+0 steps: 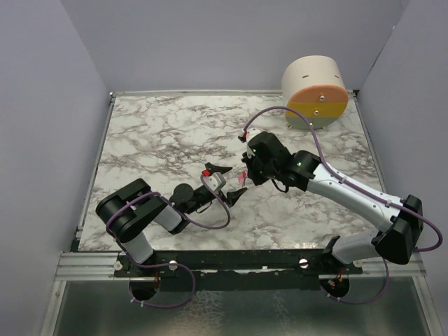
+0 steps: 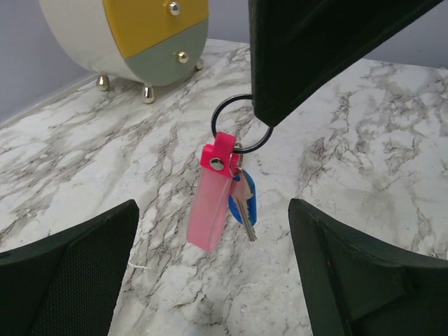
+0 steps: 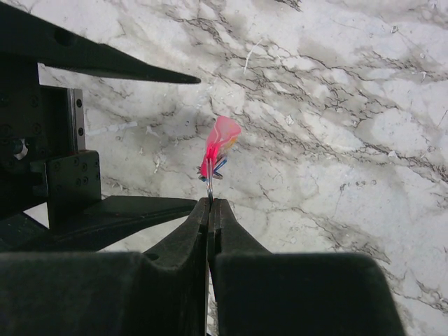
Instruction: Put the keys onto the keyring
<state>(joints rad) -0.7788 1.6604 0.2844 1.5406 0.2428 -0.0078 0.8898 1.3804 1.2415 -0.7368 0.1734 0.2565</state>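
A: Left wrist view: why does the thin wire keyring with its pink plastic tag hang aloft?
B: Right gripper pinches it; the tiny blue-headed silver key dangles there, seemingly threaded. The left gripper gapes wide.

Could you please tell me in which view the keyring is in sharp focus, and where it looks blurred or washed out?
Left wrist view: the keyring is sharp and evenly lit. Right wrist view: its pink tag is soft and overexposed. Top external view: only a tiny pink speck.
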